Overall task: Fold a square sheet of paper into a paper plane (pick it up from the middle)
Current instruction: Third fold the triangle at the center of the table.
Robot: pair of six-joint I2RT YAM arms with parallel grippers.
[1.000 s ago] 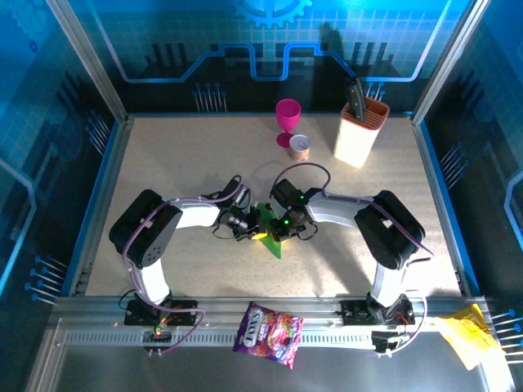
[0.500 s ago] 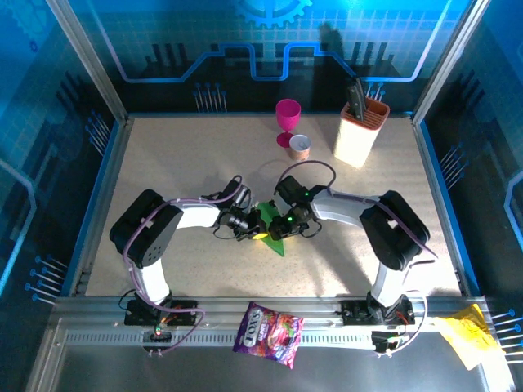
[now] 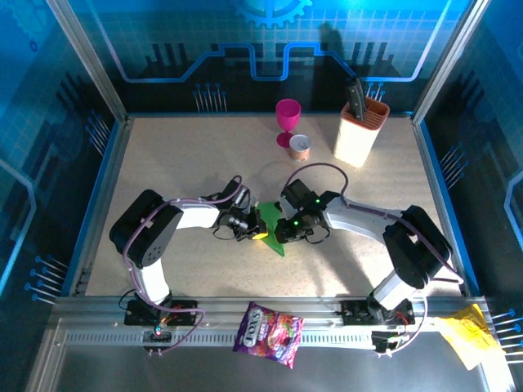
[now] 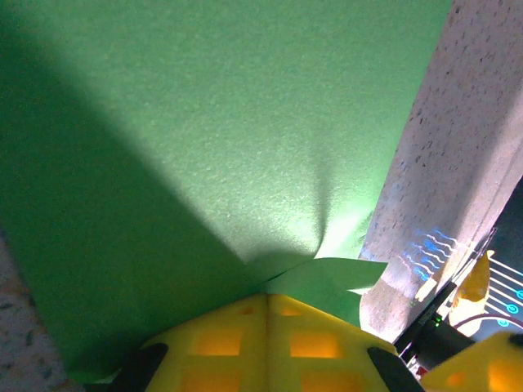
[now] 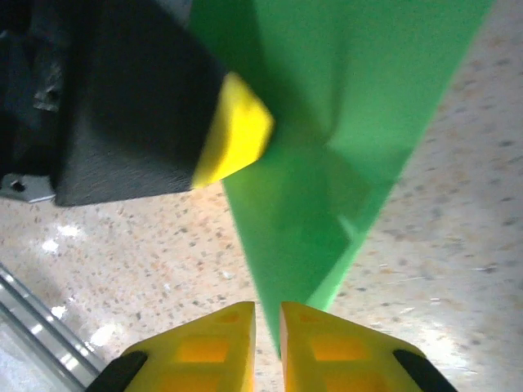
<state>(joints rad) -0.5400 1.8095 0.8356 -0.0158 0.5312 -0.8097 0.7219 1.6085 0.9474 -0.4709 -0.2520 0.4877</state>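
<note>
Top camera overlooks the table [image 3: 176,155]; both wrist cameras closely share the paper [image 4: 245,122].

The bright green square sheet of paper [image 4: 245,122] is thin and matt, with a fine grainy surface and soft creases. The beige speckled worktop [image 5: 458,245] looks like smooth stone composite, with a faint sheen that catches the light. The left claw [image 4: 267,304] and the right claw [image 5: 268,310] have yellow moulded plastic fingers, semi-matt, with recessed grid pockets. The black housing [image 5: 122,106] of the left claw is plastic with a pebbled texture. The silver front rail [image 3: 106,327] is brushed metal. The purple printed snack bag [image 3: 268,325] is glossy film. The magenta goblet-shaped cup [image 3: 287,118] looks like smooth plastic.
</note>
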